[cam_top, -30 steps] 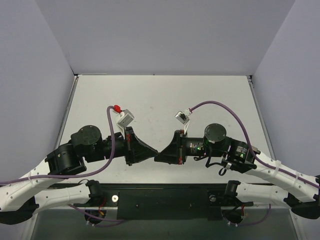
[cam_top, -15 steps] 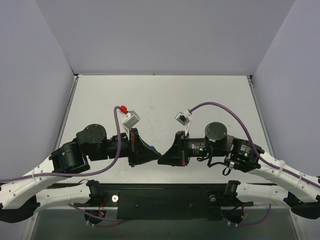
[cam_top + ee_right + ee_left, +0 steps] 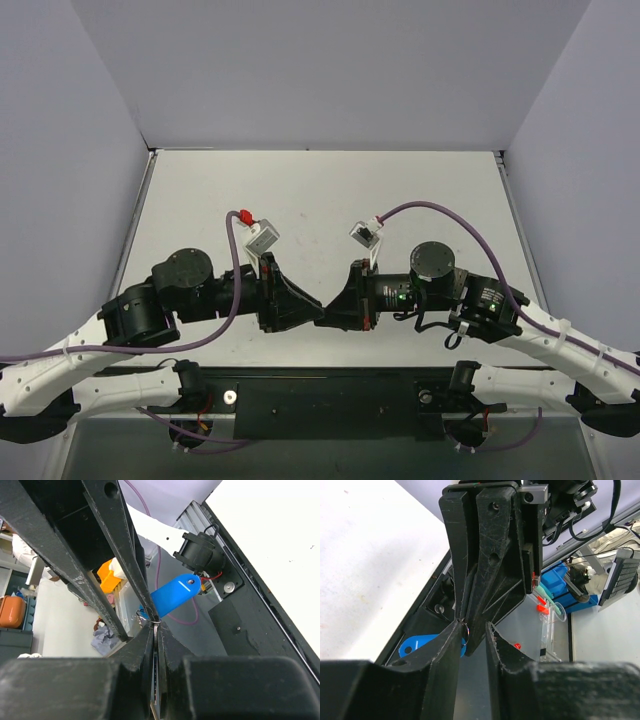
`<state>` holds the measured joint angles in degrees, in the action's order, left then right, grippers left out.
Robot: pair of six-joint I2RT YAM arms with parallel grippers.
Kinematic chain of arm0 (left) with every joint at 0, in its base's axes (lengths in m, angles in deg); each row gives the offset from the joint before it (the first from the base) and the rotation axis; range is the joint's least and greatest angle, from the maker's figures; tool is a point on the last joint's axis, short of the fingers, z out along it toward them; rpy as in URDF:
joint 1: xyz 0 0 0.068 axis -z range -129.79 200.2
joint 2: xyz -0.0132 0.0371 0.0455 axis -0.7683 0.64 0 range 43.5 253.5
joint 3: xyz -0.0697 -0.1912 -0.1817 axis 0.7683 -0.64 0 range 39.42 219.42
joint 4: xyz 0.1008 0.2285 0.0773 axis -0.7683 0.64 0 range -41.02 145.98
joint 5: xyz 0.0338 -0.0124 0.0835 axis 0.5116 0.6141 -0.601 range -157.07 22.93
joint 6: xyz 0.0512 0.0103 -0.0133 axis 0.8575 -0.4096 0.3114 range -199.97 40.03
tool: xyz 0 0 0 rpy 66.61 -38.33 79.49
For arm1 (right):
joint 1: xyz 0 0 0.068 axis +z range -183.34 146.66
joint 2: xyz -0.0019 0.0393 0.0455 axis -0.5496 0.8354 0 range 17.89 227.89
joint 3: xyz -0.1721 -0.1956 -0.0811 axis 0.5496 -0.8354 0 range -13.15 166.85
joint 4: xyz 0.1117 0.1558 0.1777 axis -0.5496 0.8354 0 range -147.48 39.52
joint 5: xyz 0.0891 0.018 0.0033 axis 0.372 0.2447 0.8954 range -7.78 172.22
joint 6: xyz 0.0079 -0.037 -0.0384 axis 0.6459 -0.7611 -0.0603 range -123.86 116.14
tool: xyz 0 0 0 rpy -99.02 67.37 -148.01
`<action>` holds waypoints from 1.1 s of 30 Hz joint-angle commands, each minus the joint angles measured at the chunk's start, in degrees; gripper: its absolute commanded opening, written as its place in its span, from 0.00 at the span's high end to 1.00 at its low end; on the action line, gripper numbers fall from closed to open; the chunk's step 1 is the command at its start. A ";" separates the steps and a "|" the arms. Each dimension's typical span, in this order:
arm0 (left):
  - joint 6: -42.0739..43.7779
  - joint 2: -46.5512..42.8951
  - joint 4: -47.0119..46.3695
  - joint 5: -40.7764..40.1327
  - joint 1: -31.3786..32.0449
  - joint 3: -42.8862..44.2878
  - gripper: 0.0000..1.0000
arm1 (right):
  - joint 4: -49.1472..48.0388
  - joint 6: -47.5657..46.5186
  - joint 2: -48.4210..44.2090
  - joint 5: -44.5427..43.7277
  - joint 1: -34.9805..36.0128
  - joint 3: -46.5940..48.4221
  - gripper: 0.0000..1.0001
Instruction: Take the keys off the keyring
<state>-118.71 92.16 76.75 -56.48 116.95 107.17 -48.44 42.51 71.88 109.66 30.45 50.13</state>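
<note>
Both grippers meet tip to tip above the table's near edge. My right gripper (image 3: 328,311) (image 3: 156,626) is shut on a thin silver key (image 3: 155,635), edge-on between its fingers. The keyring's thin ring (image 3: 143,615) (image 3: 467,632) hangs at the key's tip with the blue tag (image 3: 175,594) (image 3: 417,645) dangling from it. My left gripper (image 3: 316,308) (image 3: 473,624) is open. Its fingers straddle the tip of the right gripper's fingers (image 3: 492,565), and one left finger (image 3: 142,585) touches the ring. The key is hidden in the top and left wrist views.
The white table (image 3: 320,200) lies beyond the grippers, with grey walls on three sides. A black base bar (image 3: 330,395) runs along the near edge below the grippers. Purple cables (image 3: 440,210) arch over each wrist.
My left arm has shifted right and its wrist has turned. My right gripper has moved slightly. The tips stay together.
</note>
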 commanded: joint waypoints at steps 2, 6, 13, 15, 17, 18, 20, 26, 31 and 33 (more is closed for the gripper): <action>-0.72 -0.32 -0.70 -3.47 0.76 0.64 0.60 | -11.76 1.18 -0.65 0.51 0.19 0.35 1.00; -1.34 -1.81 -1.75 -5.84 0.76 -0.42 0.55 | -11.94 1.27 -0.91 0.42 0.28 0.17 1.00; -2.92 -7.79 -3.51 -12.69 0.76 -3.67 0.50 | -12.47 1.53 -1.70 0.24 0.28 -0.53 1.00; -3.27 -8.85 -3.77 -13.31 0.76 -4.46 0.49 | -12.73 1.62 -1.88 0.07 0.28 -0.62 1.00; -3.27 -9.38 -3.86 -13.32 0.76 -4.90 0.49 | -12.73 1.62 -1.97 0.16 0.28 -0.71 1.00; -3.27 -9.46 -3.86 -13.23 0.76 -4.99 0.49 | -12.73 1.62 -2.05 0.16 0.37 -0.62 1.00; -3.27 -9.29 -4.56 -12.88 0.76 -5.17 0.50 | -12.90 1.71 -1.97 0.07 0.37 -0.71 1.00; -3.71 -8.32 -7.02 -11.39 0.76 -5.34 0.50 | -13.26 1.88 -1.79 -0.19 0.55 -0.80 1.00; -3.88 -7.97 -8.70 -10.59 0.76 -5.69 0.52 | -12.91 1.80 -1.70 -0.11 0.55 -0.62 1.00; -3.89 -8.41 -9.40 -10.59 0.76 -5.96 0.52 | -12.73 1.71 -1.70 -0.11 0.55 -0.71 1.00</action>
<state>-122.04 84.47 72.29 -67.89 117.62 101.46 -57.54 44.26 70.86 109.11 30.51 49.28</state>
